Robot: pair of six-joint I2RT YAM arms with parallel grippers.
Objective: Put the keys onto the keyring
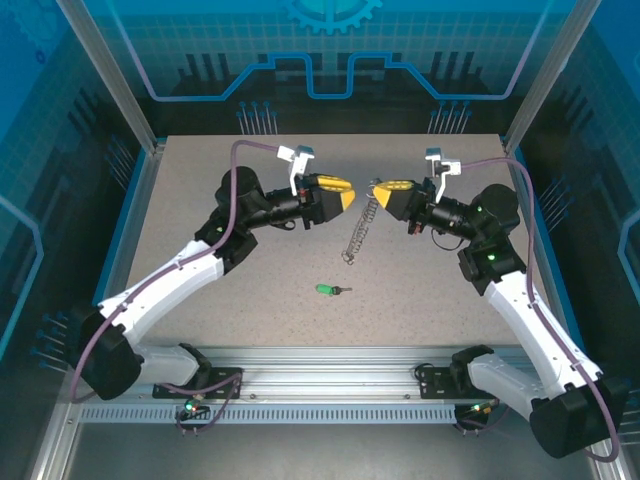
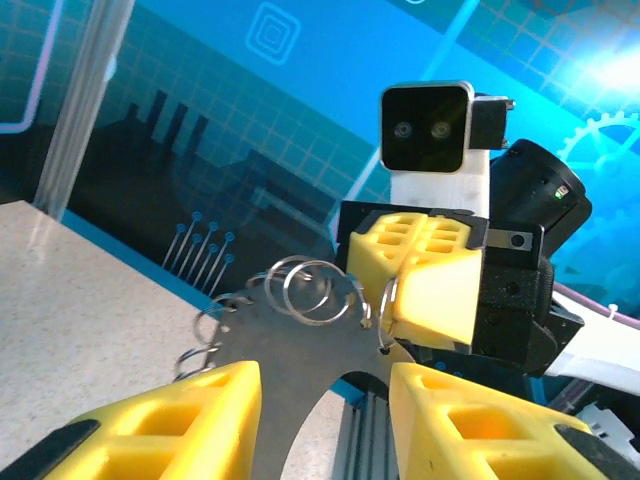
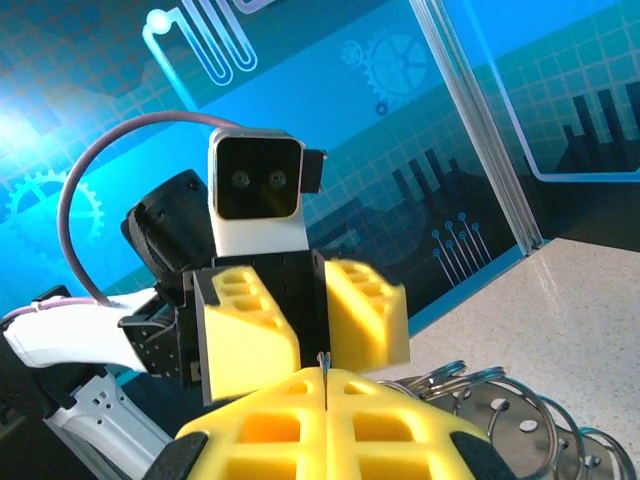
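The speckled counter (image 1: 270,310) takes up the middle of the overhead view, and the two arms reach up it from the bottom edge to meet just above centre.

The left tool (image 1: 350,192) points right, with its yellow fingers parted. From its own wrist camera they stand to either side of a dark flat part of the keyring. I cannot tell whether they touch that part, but nothing looks pinched between them, so I judge this tool released.

The right tool (image 1: 384,192) faces it from just beside it. Its fingers are pressed flat together, clenched on the top of the keyring (image 1: 358,235). The keyring is held up off the counter between the two tools. Its silvery chain (image 1: 352,252) hangs toward frame centre, and the lower end is clear of the surface.

The key (image 1: 328,290) has a green head. It lies alone on the counter, below centre in the overhead view, near the end of the chain and apart from both tools.

Judging by this, only the preparation is done: the keyring is lifted and held ready. Picking up the key and threading it on has not yet been done, so most of the task remains.
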